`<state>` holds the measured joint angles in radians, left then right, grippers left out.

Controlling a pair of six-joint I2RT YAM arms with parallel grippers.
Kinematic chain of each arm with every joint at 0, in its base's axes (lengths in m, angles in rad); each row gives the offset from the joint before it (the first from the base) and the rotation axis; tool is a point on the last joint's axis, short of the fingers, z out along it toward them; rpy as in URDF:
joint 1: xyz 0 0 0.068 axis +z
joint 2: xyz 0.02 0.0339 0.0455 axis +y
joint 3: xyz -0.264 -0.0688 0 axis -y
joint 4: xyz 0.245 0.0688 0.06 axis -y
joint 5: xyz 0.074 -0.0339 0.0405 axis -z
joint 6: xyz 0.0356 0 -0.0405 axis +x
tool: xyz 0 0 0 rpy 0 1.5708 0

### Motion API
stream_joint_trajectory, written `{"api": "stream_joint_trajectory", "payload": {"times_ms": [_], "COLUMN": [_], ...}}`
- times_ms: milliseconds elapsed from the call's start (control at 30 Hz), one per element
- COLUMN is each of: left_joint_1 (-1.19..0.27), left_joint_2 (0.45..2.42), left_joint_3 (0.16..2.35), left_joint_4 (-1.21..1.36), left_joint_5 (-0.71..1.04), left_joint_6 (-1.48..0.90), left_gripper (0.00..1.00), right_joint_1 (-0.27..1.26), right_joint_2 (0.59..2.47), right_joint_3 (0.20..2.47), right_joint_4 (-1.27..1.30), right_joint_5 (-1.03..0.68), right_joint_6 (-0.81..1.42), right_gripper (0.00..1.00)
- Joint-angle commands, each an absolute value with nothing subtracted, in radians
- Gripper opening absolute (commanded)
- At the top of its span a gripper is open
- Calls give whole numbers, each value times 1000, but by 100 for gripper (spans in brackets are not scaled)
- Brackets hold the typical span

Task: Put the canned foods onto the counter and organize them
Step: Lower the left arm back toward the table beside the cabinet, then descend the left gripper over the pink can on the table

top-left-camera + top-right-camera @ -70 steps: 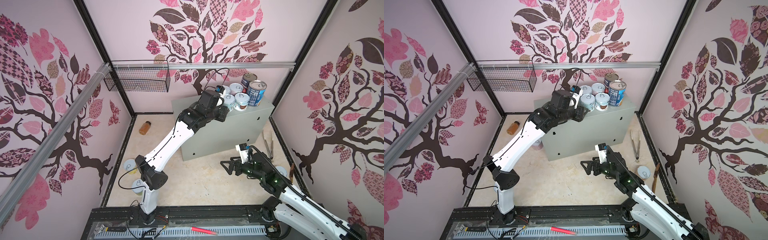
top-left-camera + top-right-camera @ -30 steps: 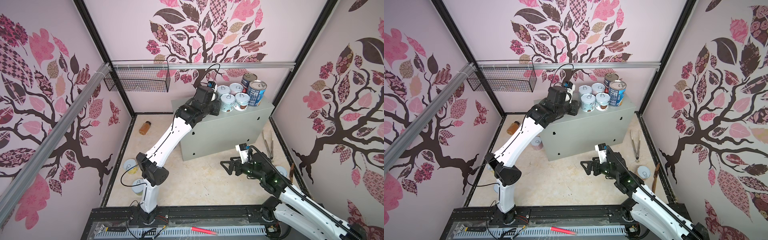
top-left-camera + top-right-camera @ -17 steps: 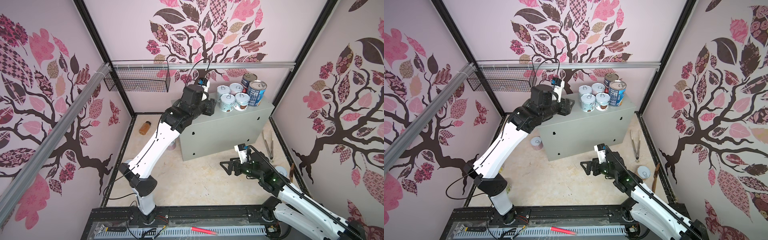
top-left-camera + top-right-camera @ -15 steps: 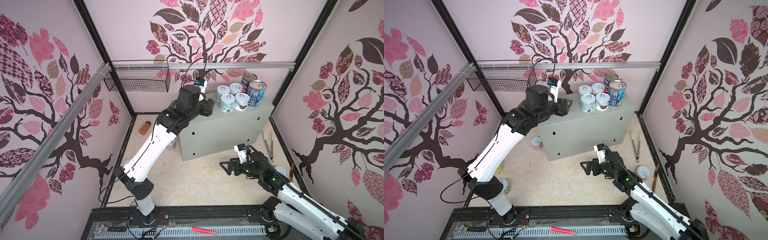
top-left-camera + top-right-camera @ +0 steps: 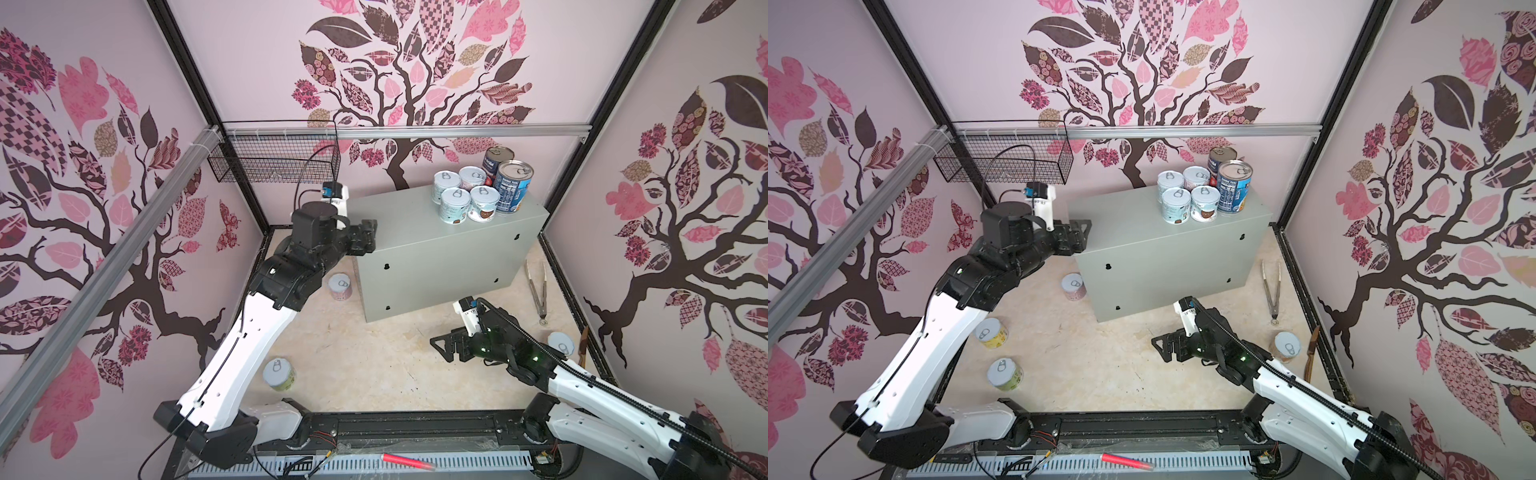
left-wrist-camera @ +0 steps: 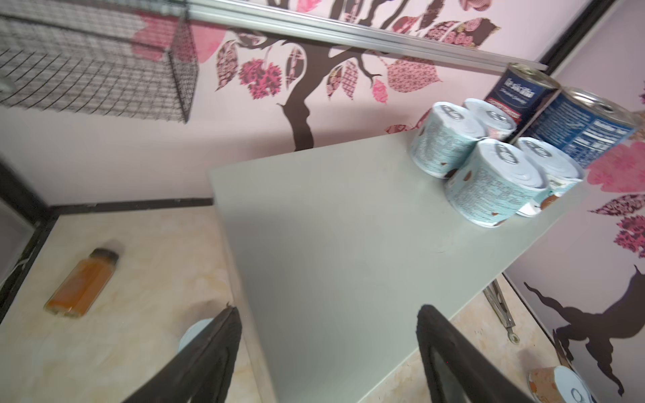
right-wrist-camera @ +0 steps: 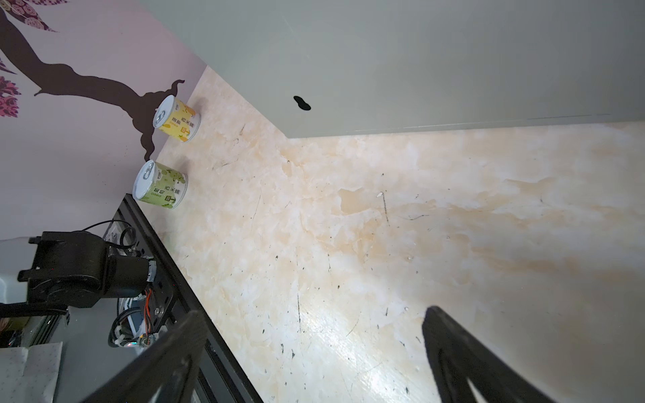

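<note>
A grey box counter (image 5: 399,220) stands at the back of the floor. The left gripper (image 5: 368,236) hovers at the counter's left end, level with its top, its fingers spread wide and empty. The right gripper (image 5: 442,349) hangs low over the floor in front of the counter, also spread and empty.

Six cans stand packed together, touching, at the counter's right end. Two tall cans (image 5: 513,187) are at the back corner, with four short cans (image 5: 455,203) in a square beside them. Four more short ones wait on the floor. A pink can (image 5: 340,286) is just beside the counter's left end. A yellow can (image 5: 991,332) and a green can (image 5: 1005,374) are near the left wall, and a tan can (image 5: 560,343) is by the right wall.

Every can stands upright, axis vertical, pull-tab lid facing up. They look rigid and smooth-walled, so likely a little slippery. The short ones are probably light and the tall ones heavier. The best hold looks to be across the round side wall at mid-height, not by the lid.
</note>
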<state>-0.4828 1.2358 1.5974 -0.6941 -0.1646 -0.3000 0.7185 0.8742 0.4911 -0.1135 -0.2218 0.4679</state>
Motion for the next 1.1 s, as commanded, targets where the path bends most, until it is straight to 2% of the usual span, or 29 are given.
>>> {"api": "stream_joint_trajectory", "payload": {"times_ms": [0, 233, 433, 633, 1067], "left_joint_1": [-417, -236, -140, -137, -143], "left_joint_2": [1133, 1047, 1054, 1153, 1452], "left_joint_3": [1458, 1299, 1209, 1176, 1214], "left_joint_4": [-644, -688, -704, -705, -644], "left_joint_5": [-174, -71, -51, -108, -77], "left_joint_6": [-366, -431, -478, -534, -545], "left_gripper": [90, 98, 98, 98, 98], "right_joint_1": [724, 732, 743, 757, 759], "right_joint_2": [892, 962, 1019, 1061, 1053], "right_joint_3": [525, 520, 519, 520, 484], "right_joint_4": [-93, -42, 28, 74, 123], "right_joint_5": [-206, -217, -232, -240, -250], "right_joint_6": [489, 502, 517, 524, 523], "right_gripper": [100, 100, 100, 100, 100]}}
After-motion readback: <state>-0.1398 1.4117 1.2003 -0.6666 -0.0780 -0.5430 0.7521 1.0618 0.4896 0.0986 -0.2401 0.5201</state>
